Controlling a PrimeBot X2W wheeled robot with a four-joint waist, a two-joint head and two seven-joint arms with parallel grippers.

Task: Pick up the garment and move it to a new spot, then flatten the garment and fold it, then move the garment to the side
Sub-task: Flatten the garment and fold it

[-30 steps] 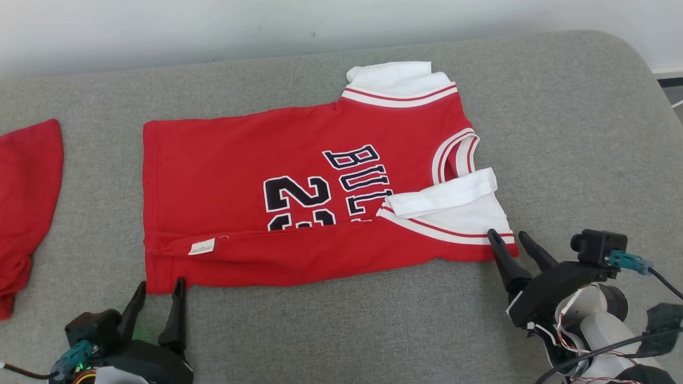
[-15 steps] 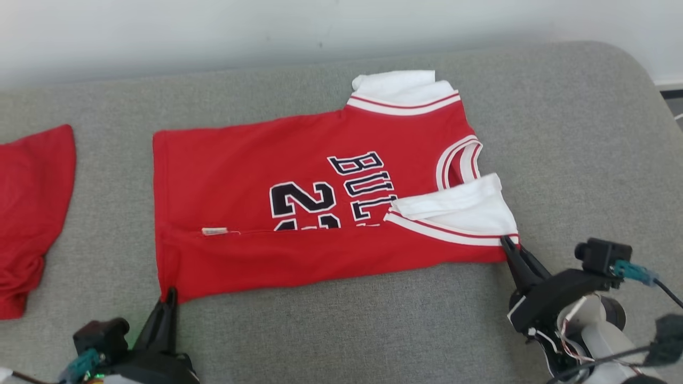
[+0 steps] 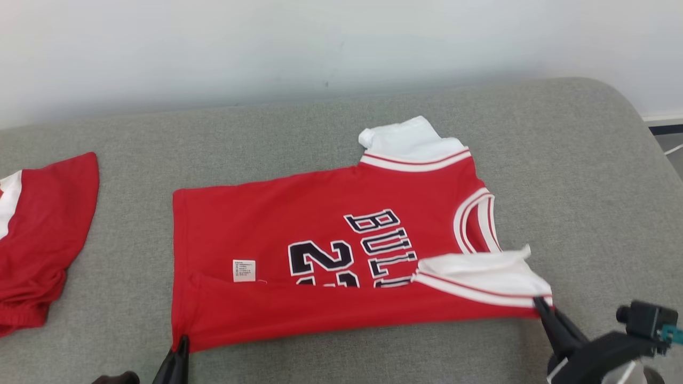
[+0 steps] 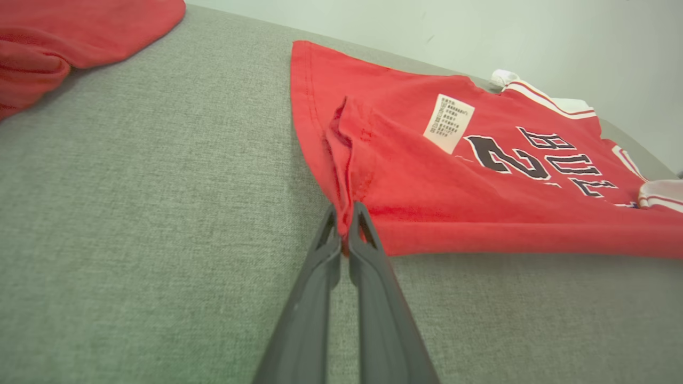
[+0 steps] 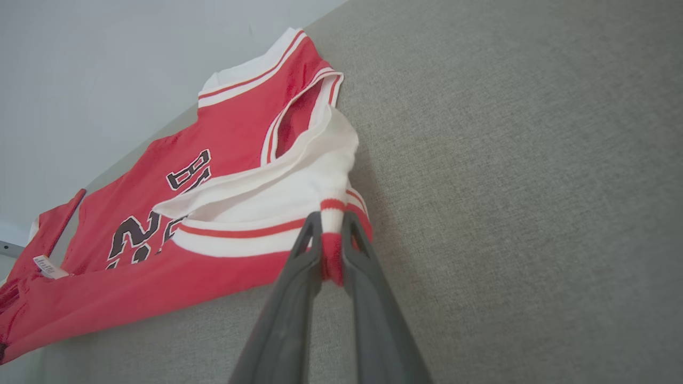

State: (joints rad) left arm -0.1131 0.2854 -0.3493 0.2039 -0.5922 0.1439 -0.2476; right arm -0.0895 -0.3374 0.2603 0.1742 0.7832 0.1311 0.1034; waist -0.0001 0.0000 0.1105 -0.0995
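Pinching jersey [image 3: 277,224] corners, left gripper [image 4: 344,216] and right gripper [image 5: 332,224] both closed

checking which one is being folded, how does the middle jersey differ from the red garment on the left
The jersey lies spread with black lettering showing; the red garment is crumpled, no print visible. The left end effector and right end effector pinch the jersey's near corners; the red garment is untouched. Both are red and white, on the grey cushion.

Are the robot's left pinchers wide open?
No, the left gripper is pinched shut on a bottom corner of the red jersey.
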